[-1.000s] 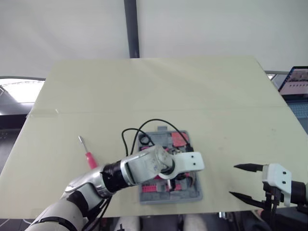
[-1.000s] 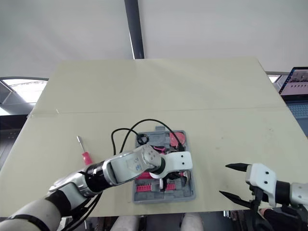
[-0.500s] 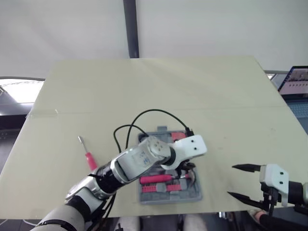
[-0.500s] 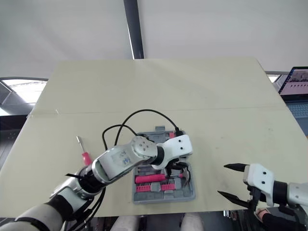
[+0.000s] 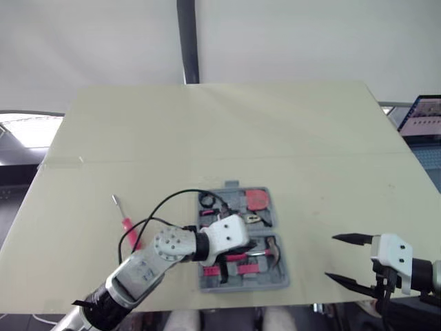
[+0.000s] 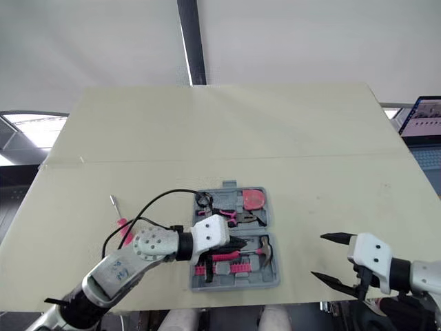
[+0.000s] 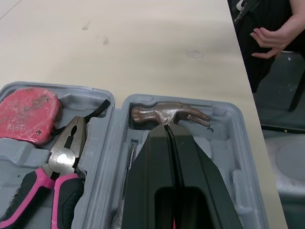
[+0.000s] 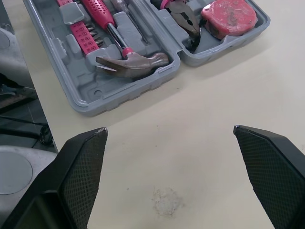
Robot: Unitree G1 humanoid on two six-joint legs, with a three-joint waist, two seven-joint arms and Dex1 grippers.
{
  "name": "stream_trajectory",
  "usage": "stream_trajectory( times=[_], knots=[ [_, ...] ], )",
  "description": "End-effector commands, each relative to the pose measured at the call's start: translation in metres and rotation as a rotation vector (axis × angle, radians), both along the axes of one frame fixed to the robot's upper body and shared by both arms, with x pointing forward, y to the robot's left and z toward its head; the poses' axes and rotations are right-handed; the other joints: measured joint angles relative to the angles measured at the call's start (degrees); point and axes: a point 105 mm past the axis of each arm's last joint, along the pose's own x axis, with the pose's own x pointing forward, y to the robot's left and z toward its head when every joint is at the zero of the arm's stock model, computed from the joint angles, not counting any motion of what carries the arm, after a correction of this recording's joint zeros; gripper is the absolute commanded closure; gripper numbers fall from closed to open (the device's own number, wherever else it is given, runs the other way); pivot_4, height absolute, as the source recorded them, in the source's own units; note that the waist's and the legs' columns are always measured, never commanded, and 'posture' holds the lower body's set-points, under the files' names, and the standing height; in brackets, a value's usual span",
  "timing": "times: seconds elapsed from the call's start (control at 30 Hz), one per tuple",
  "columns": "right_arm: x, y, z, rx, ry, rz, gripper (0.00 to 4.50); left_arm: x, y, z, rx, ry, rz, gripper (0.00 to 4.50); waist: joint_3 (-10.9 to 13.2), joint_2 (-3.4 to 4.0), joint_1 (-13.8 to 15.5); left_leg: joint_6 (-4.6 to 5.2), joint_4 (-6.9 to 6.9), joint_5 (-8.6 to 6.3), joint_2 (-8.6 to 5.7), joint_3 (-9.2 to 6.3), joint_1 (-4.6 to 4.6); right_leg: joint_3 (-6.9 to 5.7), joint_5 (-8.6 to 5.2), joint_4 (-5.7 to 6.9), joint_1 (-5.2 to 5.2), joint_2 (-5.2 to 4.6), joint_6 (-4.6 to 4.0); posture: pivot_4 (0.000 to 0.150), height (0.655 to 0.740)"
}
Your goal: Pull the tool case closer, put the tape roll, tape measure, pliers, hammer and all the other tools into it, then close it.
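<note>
Left gripper [image 6: 240,243]: fingers pressed together, nothing seen clamped, poised over the near half of the case [image 5: 242,284], tips by the head of the hammer [image 8: 133,61]. Screwdriver [image 5: 126,222]: the one tool noted outside the case, laid on the table [image 5: 207,124] to the left of that gripper, near the case but apart from it. Its long axis is run away from the robot with a slight leftward lean, tip far, red handle near, and it is crossed by the arm's black cable [image 5: 172,196]. The left arm is judged much the nearer, so a leftward reach is called for. Case: laid open and flat by the front edge. The far half is stocked with pliers [image 7: 66,148] and tape measure [image 7: 28,109], the near half with hammer and pink bits [image 8: 83,33]. Right gripper [image 5: 331,258]: fingers spread wide, empty, held well apart to the right of the case. Surface: pale, plain board, much room left beyond the case. Room: white backdrop, dark post [image 5: 187,41], laptop [image 5: 422,116] at far right.
</note>
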Motion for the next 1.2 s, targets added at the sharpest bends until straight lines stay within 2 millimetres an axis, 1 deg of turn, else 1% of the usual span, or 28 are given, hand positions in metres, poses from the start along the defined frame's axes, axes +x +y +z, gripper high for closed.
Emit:
stream_trajectory(
  times=[0.03, 0.13, 0.27, 0.5, 0.63, 0.8, 0.97, 1.2],
  knots=[
    [0.002, 0.001, 0.003, 0.003, -0.029, 0.003, 0.00, 0.003, 0.003, -0.006, 0.017, -0.048, 0.002, 4.47, 0.00, 0.00, 0.07, 0.00, 0.00, 0.00, 0.00, 0.00, 0.00, 0.00, 0.00, 0.00, 0.00, 0.00, 0.00, 0.150, 0.7360],
    [0.002, 0.001, 0.003, 0.001, -0.030, 0.004, 0.00, 0.007, 0.008, -0.015, 0.048, -0.060, 0.029, 4.47, 0.00, 0.00, 0.09, 0.00, 0.00, 0.00, 0.00, 0.00, -0.01, 0.00, 0.00, 0.00, 0.00, 0.00, 0.00, 0.150, 0.7360],
    [0.002, 0.001, 0.003, 0.001, -0.031, 0.003, 0.00, 0.004, 0.012, -0.027, 0.070, -0.046, 0.023, 4.47, -0.01, 0.01, -0.03, 0.00, -0.02, 0.00, 0.00, 0.02, 0.00, -0.01, 0.00, 0.01, -0.01, 0.00, 0.00, 0.150, 0.7360],
    [0.004, 0.002, 0.003, 0.000, -0.036, -0.001, 0.00, 0.003, 0.011, -0.034, 0.091, -0.037, 0.008, 4.47, -0.01, 0.02, 0.02, 0.00, -0.01, 0.00, 0.00, 0.02, 0.00, 0.00, 0.00, 0.02, -0.01, 0.00, 0.01, 0.150, 0.7360],
    [0.004, 0.001, 0.003, -0.005, -0.037, -0.003, 0.00, 0.003, 0.015, -0.041, 0.117, -0.031, 0.024, 4.47, -0.01, 0.02, 0.05, 0.00, -0.01, 0.00, 0.00, 0.02, 0.00, 0.00, 0.00, 0.02, -0.01, 0.00, 0.01, 0.150, 0.7360],
    [0.004, 0.001, 0.003, -0.005, -0.038, -0.005, 0.00, -0.001, 0.020, -0.051, 0.152, -0.012, 0.033, 4.47, -0.02, 0.03, 0.02, 0.00, -0.02, 0.00, 0.00, 0.02, 0.02, 0.00, 0.00, 0.02, -0.01, 0.00, 0.01, 0.150, 0.7360],
    [0.004, 0.000, 0.004, -0.007, -0.040, -0.010, 0.00, -0.002, 0.023, -0.057, 0.173, -0.001, 0.033, 4.47, -0.03, 0.05, -0.01, 0.00, -0.02, 0.00, 0.00, 0.02, 0.03, 0.00, 0.00, 0.02, 0.00, 0.00, 0.01, 0.150, 0.7360],
    [0.003, 0.000, 0.004, -0.008, -0.038, -0.016, 0.00, -0.001, 0.021, -0.065, 0.183, 0.020, 0.036, 4.47, -0.08, 0.10, 0.09, 0.00, -0.03, 0.00, 0.00, 0.02, 0.05, 0.00, 0.00, 0.02, 0.02, 0.00, 0.01, 0.150, 0.7360]
  ],
)
